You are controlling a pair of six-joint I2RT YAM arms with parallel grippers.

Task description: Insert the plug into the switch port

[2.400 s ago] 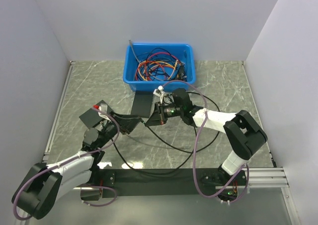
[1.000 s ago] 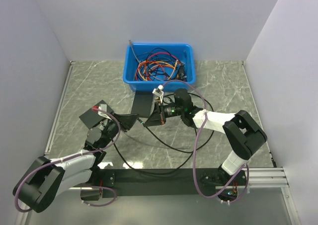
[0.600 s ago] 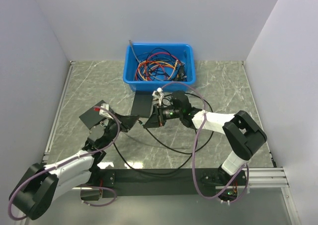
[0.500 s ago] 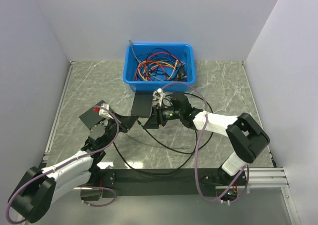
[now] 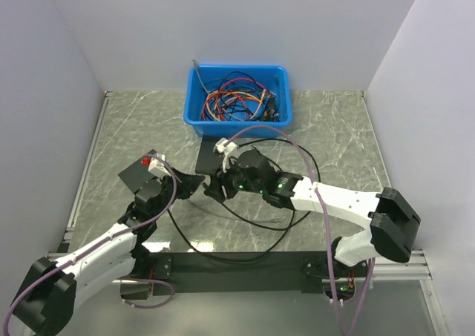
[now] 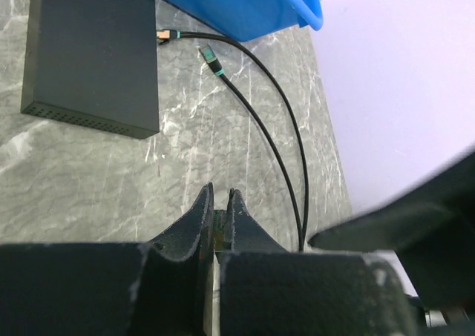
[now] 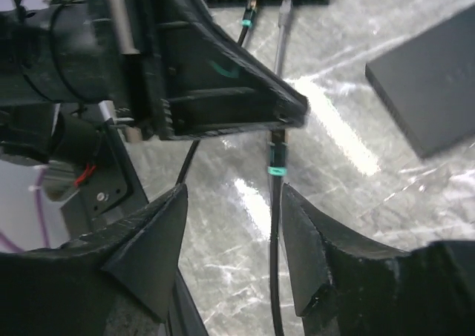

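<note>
Between white walls, marbled grey tabletop

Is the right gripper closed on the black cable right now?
No, the right gripper is open, its fingers spread wide with the cable showing between them.

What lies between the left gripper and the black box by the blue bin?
Only bare tabletop separates the left gripper from the black box, as the left wrist view shows.
</note>
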